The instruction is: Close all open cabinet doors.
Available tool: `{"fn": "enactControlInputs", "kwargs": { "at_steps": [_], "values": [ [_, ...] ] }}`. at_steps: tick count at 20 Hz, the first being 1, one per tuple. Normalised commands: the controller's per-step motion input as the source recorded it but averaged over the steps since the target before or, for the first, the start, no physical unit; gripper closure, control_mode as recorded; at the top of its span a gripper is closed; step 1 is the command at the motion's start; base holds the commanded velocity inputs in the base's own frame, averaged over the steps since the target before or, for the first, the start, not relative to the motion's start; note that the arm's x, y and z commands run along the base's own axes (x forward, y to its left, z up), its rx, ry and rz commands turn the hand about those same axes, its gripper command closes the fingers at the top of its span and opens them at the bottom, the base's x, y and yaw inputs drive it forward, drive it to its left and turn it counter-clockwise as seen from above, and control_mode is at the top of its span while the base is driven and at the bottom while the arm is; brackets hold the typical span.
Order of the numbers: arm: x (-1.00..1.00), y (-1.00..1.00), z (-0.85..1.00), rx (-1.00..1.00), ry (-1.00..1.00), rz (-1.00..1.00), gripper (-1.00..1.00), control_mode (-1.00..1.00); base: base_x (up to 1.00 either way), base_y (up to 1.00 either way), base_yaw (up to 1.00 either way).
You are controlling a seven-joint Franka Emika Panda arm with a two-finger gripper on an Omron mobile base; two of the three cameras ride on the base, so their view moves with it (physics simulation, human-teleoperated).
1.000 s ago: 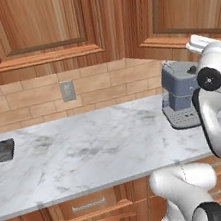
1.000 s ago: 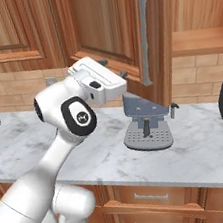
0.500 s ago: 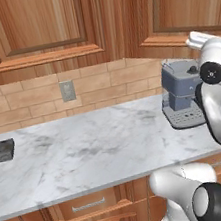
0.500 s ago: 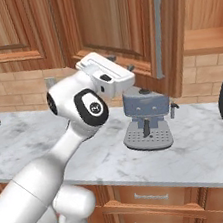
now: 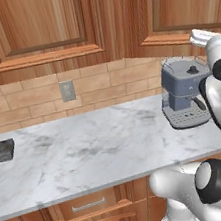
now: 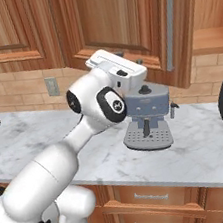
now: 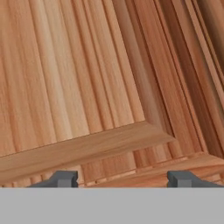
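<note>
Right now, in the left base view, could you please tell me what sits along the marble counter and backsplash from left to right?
Small dark block on the counter → wall outlet on the brick backsplash → grey espresso machine at the counter's right end, beside the robot's white arm.

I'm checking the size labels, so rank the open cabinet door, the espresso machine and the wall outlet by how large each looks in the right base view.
1. Open cabinet door, by far the largest.
2. Espresso machine.
3. Wall outlet, the smallest.
The robot's arm hides part of the door and part of the machine, but the order stays clear.
</note>
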Motion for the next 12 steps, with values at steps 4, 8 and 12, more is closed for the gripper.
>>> {"fn": "enactControlInputs", "kwargs": {
  "at_steps": [4,8,12],
  "values": [
    [0.37,-0.15,0.0,0.0,0.0,0.16,-1.0,-1.0,0.0,0.0,0.0],
    [0.41,-0.09,0.0,0.0,0.0,0.13,-1.0,-1.0,0.0,0.0,0.0],
    [0.34,-0.01,0.0,0.0,0.0,0.07,-1.0,-1.0,0.0,0.0,0.0]
  ]
}}
